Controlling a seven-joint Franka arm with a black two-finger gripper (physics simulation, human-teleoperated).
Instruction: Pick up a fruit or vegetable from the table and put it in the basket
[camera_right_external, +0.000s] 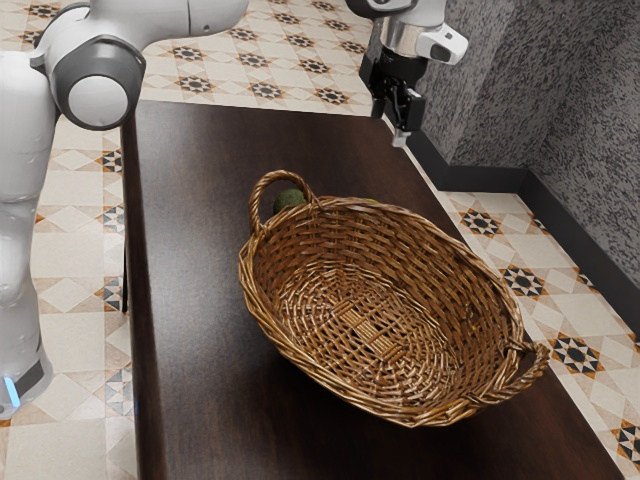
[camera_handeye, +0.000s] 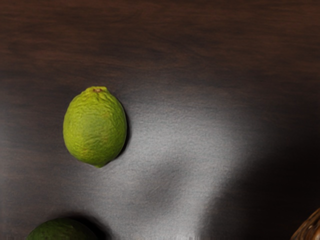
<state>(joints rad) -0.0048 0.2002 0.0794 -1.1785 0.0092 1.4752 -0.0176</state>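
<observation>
So my gripper (camera_right_external: 389, 126) is up above the tabletop with its two fingers standing apart, nothing between them. Looks pretty well spread, though I can't tell if that's as wide as it goes. The lime (camera_handeye: 95, 127) is down below the gripper, well apart from it, and over on the side away from the basket. It's lying on its side on the table (camera_right_external: 190, 250). Its long axis runs flat along the wood, stem end with the little brownish scar facing away from the dark green fruit (camera_handeye: 60, 231), pointy nub end facing the side where that fruit is. Follow the axis out past the nub and it runs just beside that fruit, between it and the basket (camera_right_external: 380, 238). The basket sits on the table too, over on the other side from the lime.
</observation>
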